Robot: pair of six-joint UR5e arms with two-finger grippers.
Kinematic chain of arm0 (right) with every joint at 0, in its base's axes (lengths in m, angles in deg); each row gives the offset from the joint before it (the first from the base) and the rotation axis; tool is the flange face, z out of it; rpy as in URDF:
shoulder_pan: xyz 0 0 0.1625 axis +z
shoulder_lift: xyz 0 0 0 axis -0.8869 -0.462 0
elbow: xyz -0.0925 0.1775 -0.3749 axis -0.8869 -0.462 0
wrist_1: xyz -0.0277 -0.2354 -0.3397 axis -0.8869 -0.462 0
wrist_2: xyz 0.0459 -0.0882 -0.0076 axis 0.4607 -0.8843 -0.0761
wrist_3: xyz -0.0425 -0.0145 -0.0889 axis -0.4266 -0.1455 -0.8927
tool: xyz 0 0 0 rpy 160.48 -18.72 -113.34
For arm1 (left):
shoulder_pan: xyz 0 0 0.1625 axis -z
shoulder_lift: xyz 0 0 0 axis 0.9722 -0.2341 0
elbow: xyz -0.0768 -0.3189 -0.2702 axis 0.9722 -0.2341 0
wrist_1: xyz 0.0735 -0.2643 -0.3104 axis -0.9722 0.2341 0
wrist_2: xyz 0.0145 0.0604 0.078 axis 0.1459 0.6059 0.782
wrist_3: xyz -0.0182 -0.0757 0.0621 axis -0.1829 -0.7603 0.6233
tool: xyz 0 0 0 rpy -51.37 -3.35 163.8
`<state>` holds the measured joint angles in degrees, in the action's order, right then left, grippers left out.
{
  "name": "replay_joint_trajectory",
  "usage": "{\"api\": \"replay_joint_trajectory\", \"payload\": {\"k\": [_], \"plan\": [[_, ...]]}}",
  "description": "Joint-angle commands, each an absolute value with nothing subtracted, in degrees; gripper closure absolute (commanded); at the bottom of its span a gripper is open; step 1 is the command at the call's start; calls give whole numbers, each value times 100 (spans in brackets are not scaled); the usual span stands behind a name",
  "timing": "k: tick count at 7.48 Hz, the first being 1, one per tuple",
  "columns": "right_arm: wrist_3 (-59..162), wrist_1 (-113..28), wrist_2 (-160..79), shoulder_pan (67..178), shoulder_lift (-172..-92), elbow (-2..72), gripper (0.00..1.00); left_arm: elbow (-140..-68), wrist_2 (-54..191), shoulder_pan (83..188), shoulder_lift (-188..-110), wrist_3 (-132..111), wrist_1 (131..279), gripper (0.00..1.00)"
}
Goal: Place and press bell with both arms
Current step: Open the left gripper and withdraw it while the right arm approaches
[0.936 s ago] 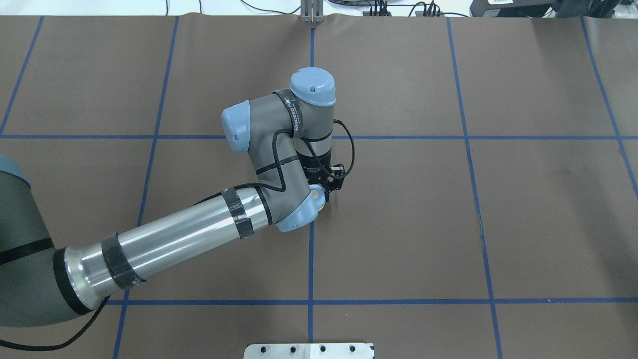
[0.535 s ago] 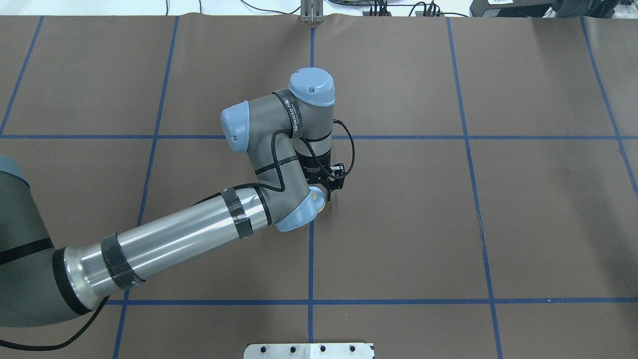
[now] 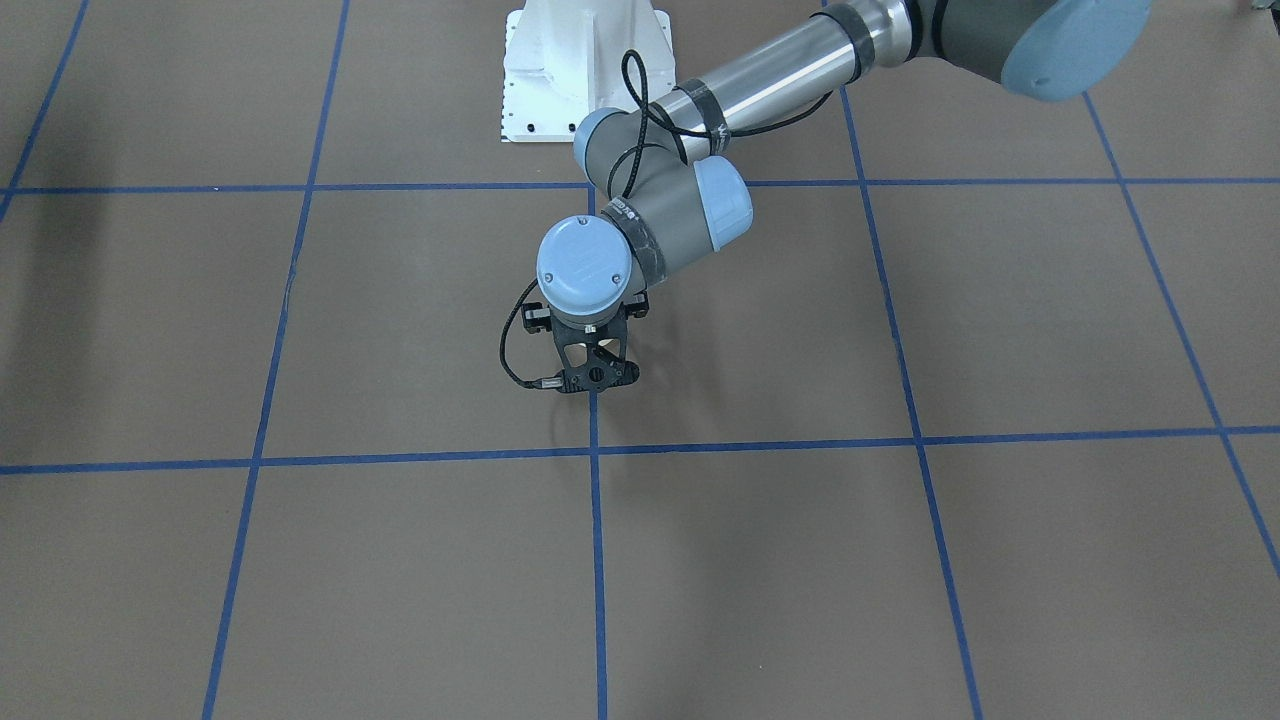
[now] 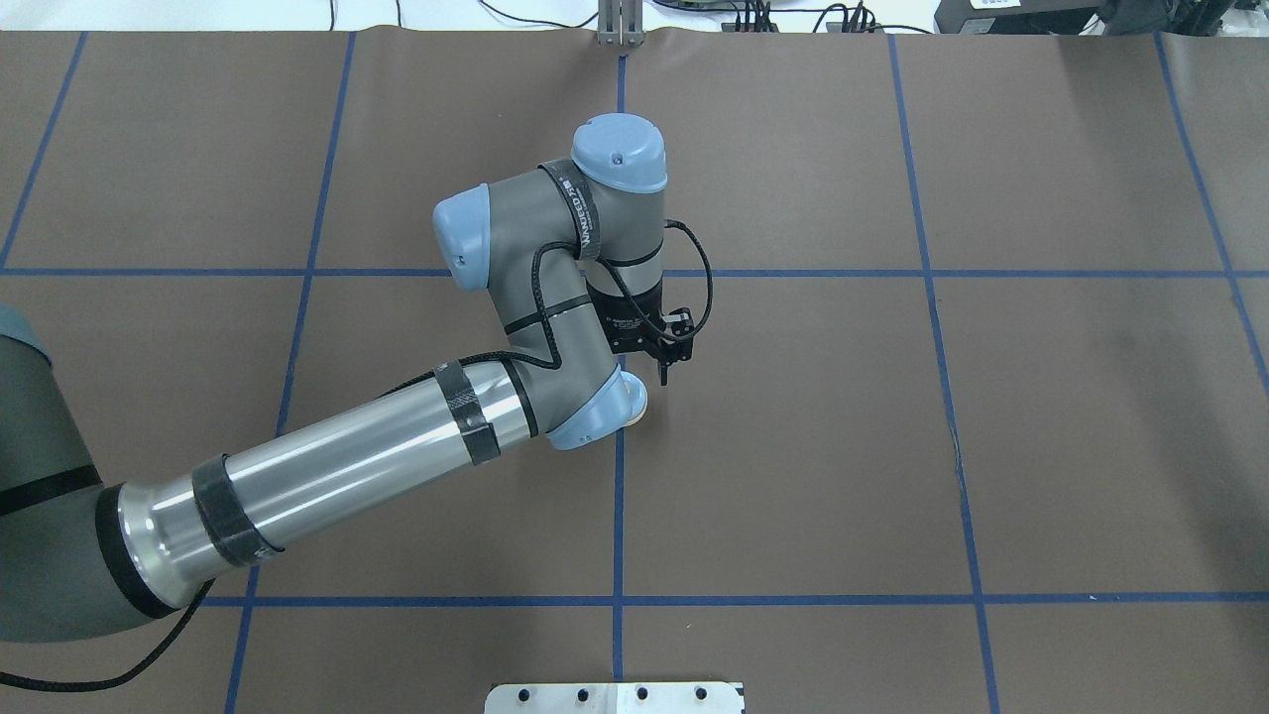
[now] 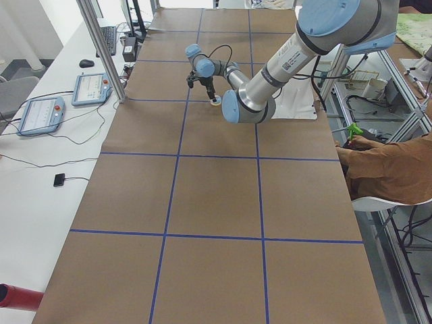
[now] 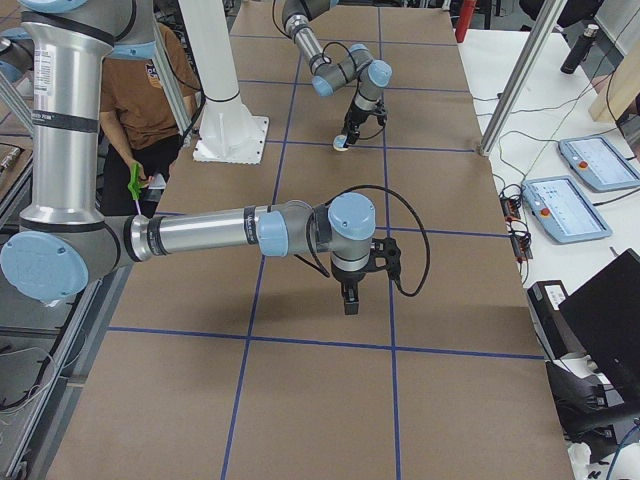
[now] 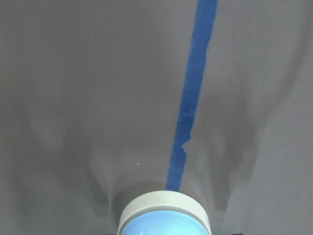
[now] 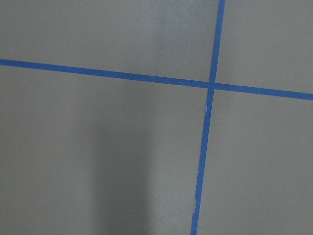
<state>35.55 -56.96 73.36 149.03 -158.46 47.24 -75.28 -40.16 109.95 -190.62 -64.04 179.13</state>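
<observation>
The light-blue bell (image 7: 165, 215) with its cream base rim stands on the brown table on a blue tape line, at the bottom edge of the left wrist view. In the overhead view only a sliver of the bell (image 4: 637, 407) shows beside the left wrist joint. It also shows in the side views (image 5: 215, 102) (image 6: 342, 146). My left gripper (image 4: 656, 379) points down just above it, and it looks open, one finger clear of the bell. The bell is hidden in the front view behind the left gripper (image 3: 593, 388). My right gripper (image 6: 347, 303) hangs over bare table, far from the bell; I cannot tell its state.
The white pedestal (image 3: 585, 60) stands at the robot's side of the table. Blue tape lines (image 8: 205, 147) grid the brown mat. A seated operator (image 5: 385, 169) is beside the table. Teach pendants (image 5: 94, 88) and metal posts (image 5: 101, 47) stand along the far side.
The left wrist has risen a little and shifted toward the far side. The bell has stayed on the table at the tape line.
</observation>
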Motion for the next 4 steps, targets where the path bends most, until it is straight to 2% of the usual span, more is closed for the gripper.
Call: {"api": "replay_joint_trajectory", "payload": {"k": [1, 4], "plan": [[3880, -5410, 7681, 14592, -15762, 4774, 0, -8250, -4044, 11152, -18708, -6393, 17755, 12], [5160, -4223, 7638, 13478, -15753, 4983, 0, -10505, -4062, 11389, -16708, -5957, 17702, 12]]}}
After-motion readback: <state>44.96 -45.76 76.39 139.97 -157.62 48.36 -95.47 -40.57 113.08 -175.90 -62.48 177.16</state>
